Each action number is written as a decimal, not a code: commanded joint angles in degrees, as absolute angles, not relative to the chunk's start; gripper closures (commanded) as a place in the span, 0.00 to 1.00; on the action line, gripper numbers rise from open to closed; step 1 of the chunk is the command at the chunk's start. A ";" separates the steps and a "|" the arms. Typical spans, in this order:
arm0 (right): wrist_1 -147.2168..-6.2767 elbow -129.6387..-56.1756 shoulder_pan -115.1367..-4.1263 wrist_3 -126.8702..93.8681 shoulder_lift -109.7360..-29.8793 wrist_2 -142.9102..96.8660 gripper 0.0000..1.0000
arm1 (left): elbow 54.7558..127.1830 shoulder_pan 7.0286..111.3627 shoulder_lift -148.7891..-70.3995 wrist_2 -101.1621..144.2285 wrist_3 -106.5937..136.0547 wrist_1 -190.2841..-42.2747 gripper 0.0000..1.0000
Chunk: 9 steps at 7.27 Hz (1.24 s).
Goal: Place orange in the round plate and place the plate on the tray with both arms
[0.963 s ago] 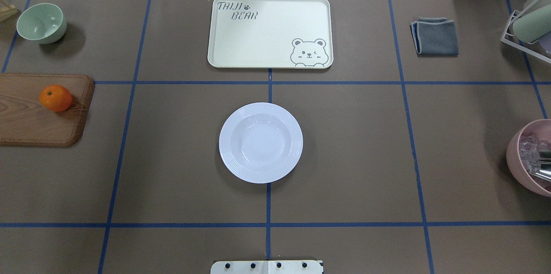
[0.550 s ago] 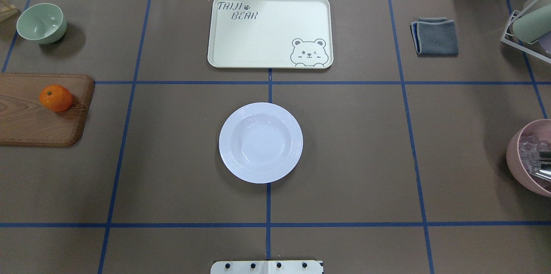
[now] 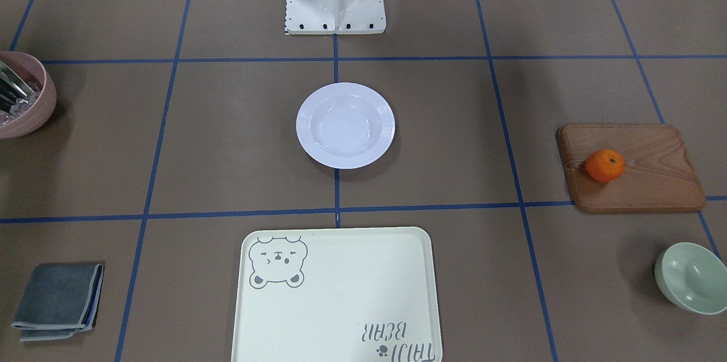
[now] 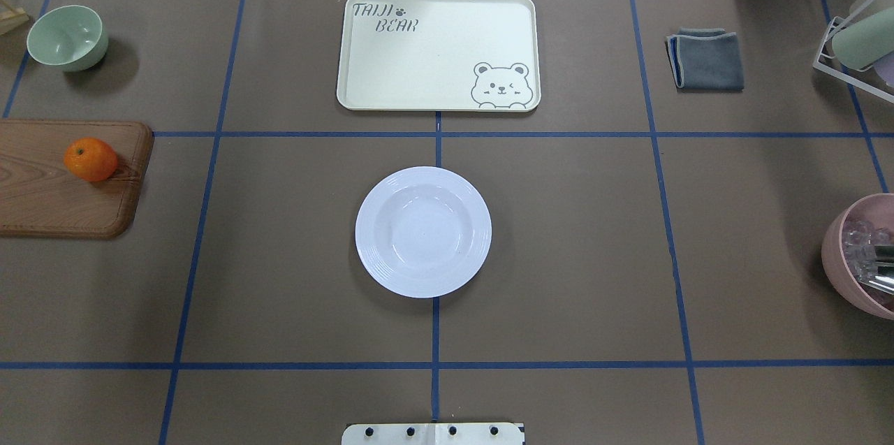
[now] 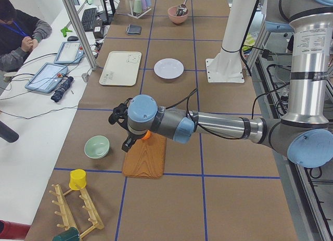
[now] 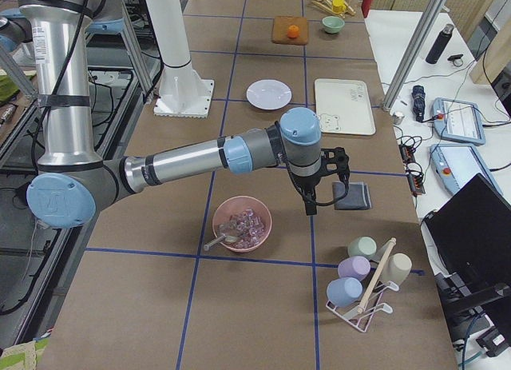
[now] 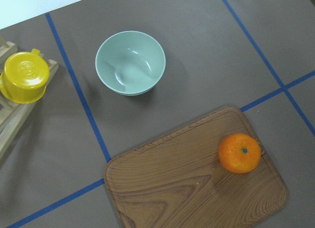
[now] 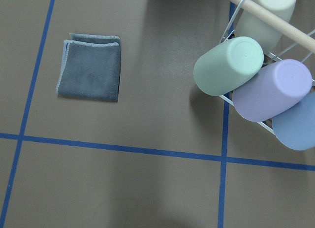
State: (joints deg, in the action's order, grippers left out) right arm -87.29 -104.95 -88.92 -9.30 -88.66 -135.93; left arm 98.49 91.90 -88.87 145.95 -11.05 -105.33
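Two hands hang over the desk (image 4: 279,277), one at each end; their fingers are apart. At the left end, the left hand (image 5: 115,117) is above the wooden board (image 4: 42,207), where the orange (image 4: 91,159) rests; the round plate (image 4: 423,232) sits at the middle, the tray (image 4: 419,61) beyond it, not touching; the right hand (image 6: 342,158) hangs near the grey cloth (image 4: 707,61).

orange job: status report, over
Left hand over the brown wooden board, right hand near the folded grey cloth; both open. Small bright orange on that board. White round plate empty, cream rectangular tray bare.
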 commanded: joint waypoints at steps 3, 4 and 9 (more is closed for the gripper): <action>-77.83 -105.38 -82.47 -25.69 -89.82 -135.27 0.00 | 99.05 77.22 -88.59 132.69 22.59 -119.49 0.01; -74.74 -105.47 -79.57 -30.97 -90.26 -133.52 0.00 | 99.05 73.34 -88.59 131.15 27.03 -120.66 0.01; -71.81 -113.98 -61.46 -55.09 -89.74 -121.21 0.00 | 98.00 61.28 -88.68 123.25 36.12 -125.51 0.01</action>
State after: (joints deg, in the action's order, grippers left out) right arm -71.95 -112.16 -64.94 -50.94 -89.93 -123.16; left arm 98.29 63.63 -88.75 125.22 35.42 -124.88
